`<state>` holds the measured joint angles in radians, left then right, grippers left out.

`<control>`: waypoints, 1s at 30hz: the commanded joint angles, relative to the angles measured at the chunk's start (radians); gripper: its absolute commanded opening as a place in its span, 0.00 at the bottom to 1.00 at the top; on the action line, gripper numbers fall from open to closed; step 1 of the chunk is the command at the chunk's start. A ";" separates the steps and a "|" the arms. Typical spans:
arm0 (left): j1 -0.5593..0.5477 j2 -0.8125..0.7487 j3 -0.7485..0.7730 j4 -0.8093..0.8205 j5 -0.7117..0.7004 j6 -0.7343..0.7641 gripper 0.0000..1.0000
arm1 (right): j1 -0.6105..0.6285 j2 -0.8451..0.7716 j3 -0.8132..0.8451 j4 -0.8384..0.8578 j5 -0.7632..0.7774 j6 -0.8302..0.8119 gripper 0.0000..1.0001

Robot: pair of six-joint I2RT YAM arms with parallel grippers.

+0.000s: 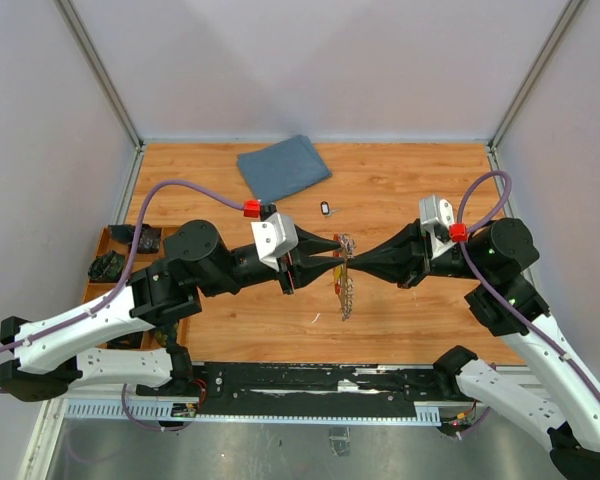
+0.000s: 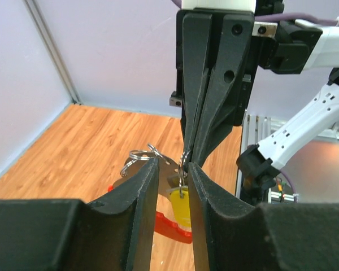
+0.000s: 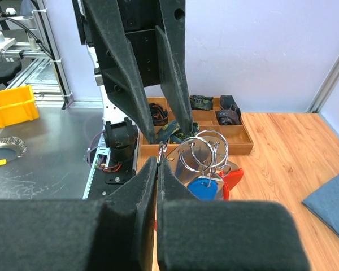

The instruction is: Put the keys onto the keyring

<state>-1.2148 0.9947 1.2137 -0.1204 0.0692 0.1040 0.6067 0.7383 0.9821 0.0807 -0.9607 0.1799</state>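
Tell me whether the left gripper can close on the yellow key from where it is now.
Probably yes. The left gripper is open, and the yellow key hangs in the gap between its fingers, under the shut right gripper. Nothing shows between finger and key.

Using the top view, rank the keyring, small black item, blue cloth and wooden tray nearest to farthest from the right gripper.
1. keyring, at the right gripper tips.
2. small black item, just behind.
3. blue cloth, back centre.
4. wooden tray, left edge.
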 commanded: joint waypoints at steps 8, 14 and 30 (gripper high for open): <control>-0.010 -0.002 -0.015 0.081 0.063 -0.027 0.32 | 0.016 -0.022 0.006 0.089 -0.035 0.010 0.00; -0.010 -0.008 -0.030 0.087 0.084 -0.036 0.33 | 0.017 -0.025 0.016 0.097 -0.036 0.016 0.01; -0.009 0.011 -0.035 0.100 0.111 -0.059 0.29 | 0.026 -0.036 0.022 0.108 -0.044 0.024 0.01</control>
<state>-1.2152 0.9966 1.1812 -0.0574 0.1585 0.0555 0.6132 0.7170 0.9825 0.1280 -0.9878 0.1909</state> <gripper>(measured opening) 0.304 0.006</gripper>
